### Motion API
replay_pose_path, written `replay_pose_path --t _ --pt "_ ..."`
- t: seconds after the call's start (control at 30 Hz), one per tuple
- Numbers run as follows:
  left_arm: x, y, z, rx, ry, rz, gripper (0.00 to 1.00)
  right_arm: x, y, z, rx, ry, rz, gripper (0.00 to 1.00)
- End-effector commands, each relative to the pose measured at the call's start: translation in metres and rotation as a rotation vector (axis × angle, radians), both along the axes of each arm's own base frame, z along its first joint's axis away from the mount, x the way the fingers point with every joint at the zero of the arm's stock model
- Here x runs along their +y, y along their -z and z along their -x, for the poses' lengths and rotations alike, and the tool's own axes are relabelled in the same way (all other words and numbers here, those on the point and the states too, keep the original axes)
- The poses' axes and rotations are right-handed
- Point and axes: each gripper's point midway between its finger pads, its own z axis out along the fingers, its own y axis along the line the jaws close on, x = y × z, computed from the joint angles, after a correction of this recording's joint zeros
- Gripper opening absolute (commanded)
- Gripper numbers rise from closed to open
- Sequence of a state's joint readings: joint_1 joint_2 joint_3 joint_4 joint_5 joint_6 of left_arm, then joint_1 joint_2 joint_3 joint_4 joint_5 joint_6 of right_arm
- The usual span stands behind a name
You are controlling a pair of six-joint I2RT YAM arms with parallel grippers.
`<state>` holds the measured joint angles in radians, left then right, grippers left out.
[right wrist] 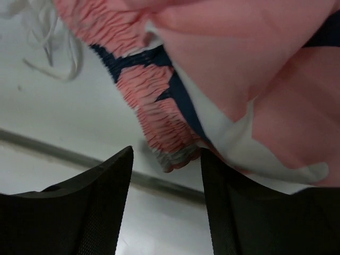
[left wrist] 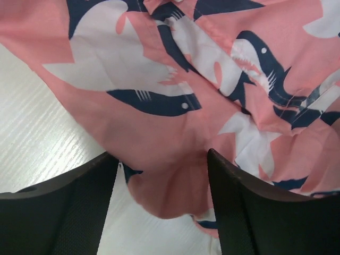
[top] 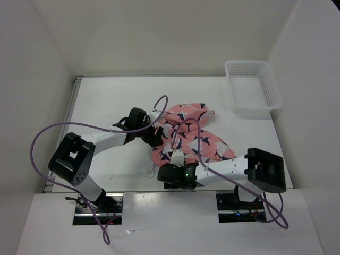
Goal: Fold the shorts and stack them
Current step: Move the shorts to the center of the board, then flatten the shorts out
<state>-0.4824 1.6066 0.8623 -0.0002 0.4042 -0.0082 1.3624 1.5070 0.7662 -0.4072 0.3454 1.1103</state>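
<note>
The salmon-pink shark-print shorts [top: 192, 134] lie crumpled in the middle of the white table. My left gripper [top: 154, 134] is at their left edge. In the left wrist view it [left wrist: 162, 180] is open, with a rounded fold of the shorts [left wrist: 175, 95] lying between the fingers [left wrist: 64, 207] on the table. My right gripper [top: 173, 161] is at the near edge of the shorts. In the right wrist view it [right wrist: 166, 175] is open, and the gathered waistband [right wrist: 159, 122] hangs down just ahead of the gap, close to the right finger [right wrist: 249, 207].
A white mesh basket [top: 253, 87] stands at the back right of the table. A white drawstring [right wrist: 48, 37] lies loose on the table beside the waistband. The table's near edge [right wrist: 58, 149] runs just under my right gripper.
</note>
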Motion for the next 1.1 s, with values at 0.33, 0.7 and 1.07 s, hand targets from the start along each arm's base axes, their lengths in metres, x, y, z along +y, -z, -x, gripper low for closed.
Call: replay_pose_path --t 0.33,0.7,1.07 --pt "-0.006 -0.022 -0.013 -0.066 0.002 0.024 0.00 -0.026 -0.018 -0.047 -0.219 0.326 -0.030 0.00" --pt "0.043 -0.139 -0.088 -0.209 -0.162 0.100 0.00 -0.111 -0.187 -0.224 -0.542 0.483 -0.197 0.00" --pt "0.101 -0.356 -0.131 -0.487 -0.178 0.268 0.00 -0.112 -0.416 -0.315 -0.875 0.426 -0.404 0.00"
